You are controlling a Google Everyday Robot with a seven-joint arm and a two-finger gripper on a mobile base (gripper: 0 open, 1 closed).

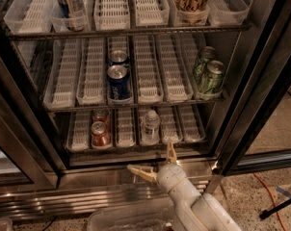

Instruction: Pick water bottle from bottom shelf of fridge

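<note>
Spread wide, my claw [150, 157] hangs just below and in front of the bottom shelf [136, 147] of the fridge [63, 196], with one finger pointing up at the shelf's front edge and the other splayed out to the left. It holds nothing.

On that shelf the water bottle [150, 126] stands in the fourth lane from the left, close to the front edge and up and to the left of my raised finger. Two lanes to its left on the same shelf sit the red soda cans [100, 133], well apart from it, so the lanes on either side of the bottle leave my fingers room.

I judge the bottle to be light to middling in weight, depending on how full it is. Its thin, clear, ribbed wall should give under a hard squeeze and may be slick if it is cold and damp. I would take it across the ribbed body at about mid-height, with modest force, and stay off the narrow neck.

The bottle is upright, its long axis vertical, with the white cap [151, 113] pointing up. My fingers should therefore close level, one on each side.
</note>
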